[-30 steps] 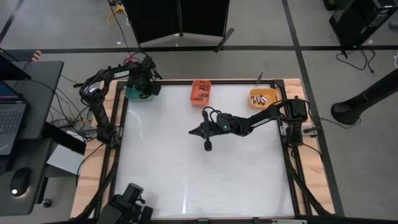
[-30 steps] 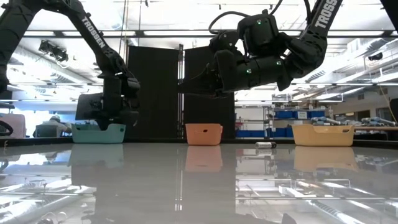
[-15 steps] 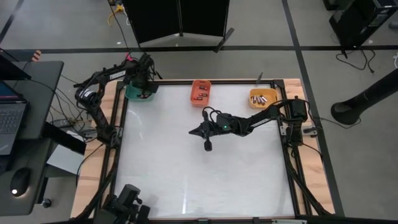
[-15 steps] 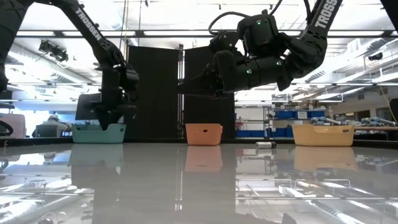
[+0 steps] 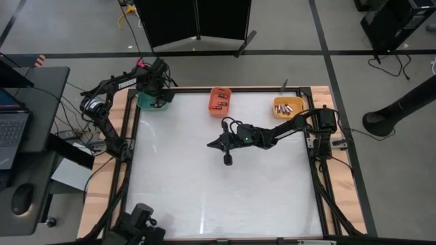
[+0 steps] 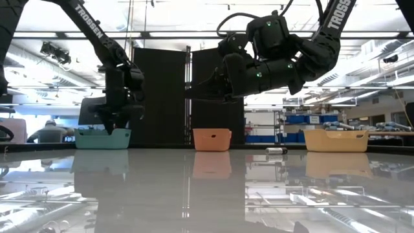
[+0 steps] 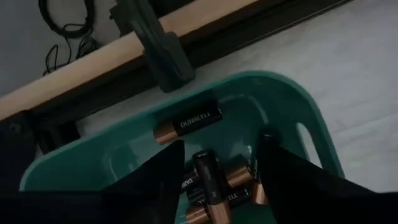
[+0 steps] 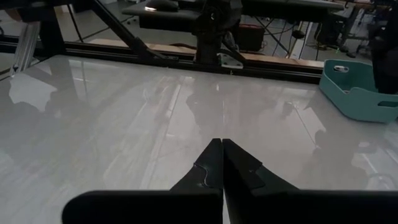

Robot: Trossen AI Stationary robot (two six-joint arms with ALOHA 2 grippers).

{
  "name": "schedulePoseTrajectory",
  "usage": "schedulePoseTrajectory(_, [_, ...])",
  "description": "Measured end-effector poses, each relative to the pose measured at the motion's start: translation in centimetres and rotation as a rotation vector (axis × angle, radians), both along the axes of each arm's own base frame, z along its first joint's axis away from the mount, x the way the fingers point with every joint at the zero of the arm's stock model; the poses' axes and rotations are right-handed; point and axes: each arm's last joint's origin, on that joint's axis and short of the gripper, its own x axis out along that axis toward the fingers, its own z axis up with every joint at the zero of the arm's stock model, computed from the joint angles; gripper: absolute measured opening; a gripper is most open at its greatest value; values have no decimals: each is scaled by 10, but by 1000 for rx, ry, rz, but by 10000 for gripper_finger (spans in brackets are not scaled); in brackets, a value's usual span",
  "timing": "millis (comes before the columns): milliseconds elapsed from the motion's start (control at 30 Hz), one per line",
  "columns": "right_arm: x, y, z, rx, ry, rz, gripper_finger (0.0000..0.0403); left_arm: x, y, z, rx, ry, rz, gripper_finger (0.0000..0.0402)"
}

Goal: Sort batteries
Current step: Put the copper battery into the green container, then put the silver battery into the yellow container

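your left gripper (image 7: 214,163) sits right over the teal bin (image 7: 292,106) at the table's far left corner, fingers (image 7: 158,171) spread apart, nothing pinched between them. a dark battery (image 7: 205,177) with a copper end lies just below the gap, on top of the other batteries (image 7: 186,123) in the bin, so this looks like a drop made low enough that the cell won't bounce out. your right gripper (image 8: 222,163) hangs above the middle of the table (image 5: 218,197), fingers pressed together and empty, parked clear of the left arm's path. more batteries rest in the orange bin (image 5: 219,99) and the yellow bin (image 5: 289,106) along the far edge. one small cylinder (image 6: 276,150) lies on the table by the yellow bin, possibly one more to sort.
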Motion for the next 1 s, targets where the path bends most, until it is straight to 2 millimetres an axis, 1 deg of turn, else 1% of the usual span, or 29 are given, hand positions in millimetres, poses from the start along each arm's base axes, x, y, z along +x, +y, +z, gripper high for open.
schedulePoseTrajectory(67, [0,0,0,0,0,0,7,0,1,0,4,-2,1,194])
schedulePoseTrajectory(167, [0,0,-1,0,6,0,7,1,2,1,22,-11,-1,159])
schedulePoseTrajectory(333, [0,0,-2,8,20,-1,7,3,2,1,40,-7,-34,79])
schedulePoseTrajectory(467, [-1,0,-3,10,30,-2,7,16,0,10,119,-28,-92,15])
schedulePoseTrajectory(533, [-1,0,-4,11,42,-2,7,24,-3,15,163,-36,-114,8])
schedulePoseTrajectory(600, [-1,0,-6,12,60,-2,7,31,-7,21,225,-56,-137,12])
schedulePoseTrajectory(733, [-3,0,-8,13,82,-2,7,44,-23,25,333,-116,-196,13])
schedulePoseTrajectory(867, [-4,0,-10,13,85,-1,7,56,-47,26,439,-196,-275,8])
schedulePoseTrajectory(1000, [-6,0,-11,13,87,-1,7,69,-79,26,536,-294,-371,8])
